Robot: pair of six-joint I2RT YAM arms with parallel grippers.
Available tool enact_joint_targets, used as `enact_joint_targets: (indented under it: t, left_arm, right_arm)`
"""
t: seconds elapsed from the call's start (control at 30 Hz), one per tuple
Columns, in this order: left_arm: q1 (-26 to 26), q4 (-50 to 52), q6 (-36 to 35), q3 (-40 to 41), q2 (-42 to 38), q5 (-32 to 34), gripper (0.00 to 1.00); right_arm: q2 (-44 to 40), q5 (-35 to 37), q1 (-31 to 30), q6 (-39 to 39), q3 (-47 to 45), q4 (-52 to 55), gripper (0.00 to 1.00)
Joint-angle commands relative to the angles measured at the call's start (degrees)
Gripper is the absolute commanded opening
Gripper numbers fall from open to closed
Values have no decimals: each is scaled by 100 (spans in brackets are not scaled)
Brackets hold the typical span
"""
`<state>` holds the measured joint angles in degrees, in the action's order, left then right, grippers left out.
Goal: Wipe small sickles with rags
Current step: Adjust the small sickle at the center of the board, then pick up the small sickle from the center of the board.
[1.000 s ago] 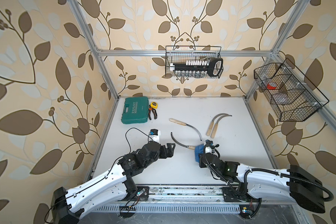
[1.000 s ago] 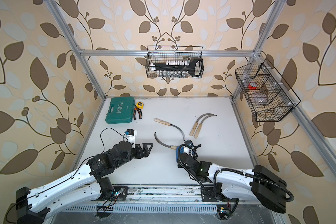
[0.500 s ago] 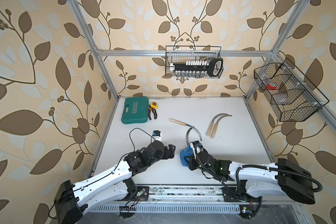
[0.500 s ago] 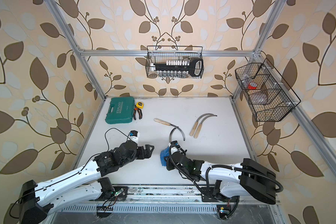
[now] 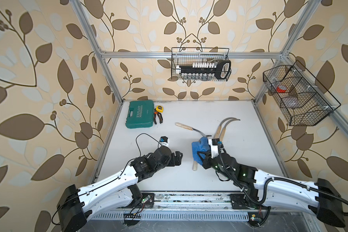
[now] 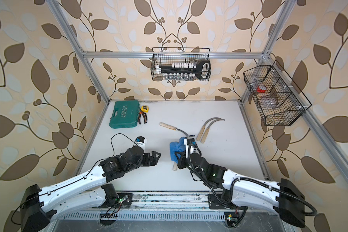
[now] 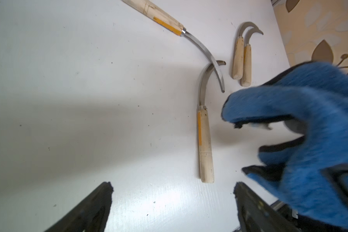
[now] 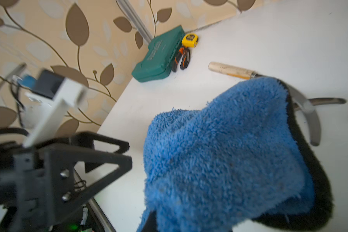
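My right gripper (image 5: pixel 201 155) is shut on the blue rag (image 5: pixel 199 148), which covers its jaws in the right wrist view (image 8: pixel 219 150). The rag (image 7: pixel 309 124) hangs well above the table beside a small sickle (image 7: pixel 205 140), whose pale handle end (image 5: pixel 194 166) sticks out below it. That sickle's blade crosses the blade of a second sickle (image 5: pixel 184 126). Two more sickles (image 5: pixel 219 130) lie side by side to the right. My left gripper (image 5: pixel 179 158) is open and empty, its fingertips (image 7: pixel 107 188) well above the table, short of the handle end.
A green tool case (image 5: pixel 140 117), a yellow tape measure (image 5: pixel 159 108) and orange-handled pliers (image 5: pixel 158 119) lie at the back left. Wire baskets hang on the back wall (image 5: pixel 201 66) and the right frame (image 5: pixel 297 94). The arms' base rail (image 5: pixel 189 197) runs along the front.
The right gripper swept the rag left and then back toward the middle. The nearest sickle turned, so its handle now points to the front. The left gripper shifted slightly.
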<state>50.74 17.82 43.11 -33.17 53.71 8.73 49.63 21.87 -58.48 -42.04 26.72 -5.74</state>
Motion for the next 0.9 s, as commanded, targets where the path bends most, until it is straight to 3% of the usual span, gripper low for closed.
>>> enact_joint_targets:
  t: [0.0,0.1,0.23,0.47,0.67,0.87]
  left_arm:
    - [302,-441,-18,170,285,-240,93]
    - [806,-585,167,152,647,120,92]
    - [1325,-800,399,60,1291,372,88]
    - [2070,-754,820,-447,2298,929,85]
    - [2160,-575,751,-1172,3390,1016,80]
    - [2159,-91,798,-1982,4401,1225,66]
  right_arm:
    - [-751,582,275,65,-170,914,0]
    - [-1424,1138,478,73,-204,1563,0]
    - [-1645,1408,920,47,-126,2154,0]
    - [-1033,195,2108,320,-284,1672,0]
    - [-744,-125,2584,417,-413,1358,0]
    - [-778,-74,2701,374,-506,1432,0]
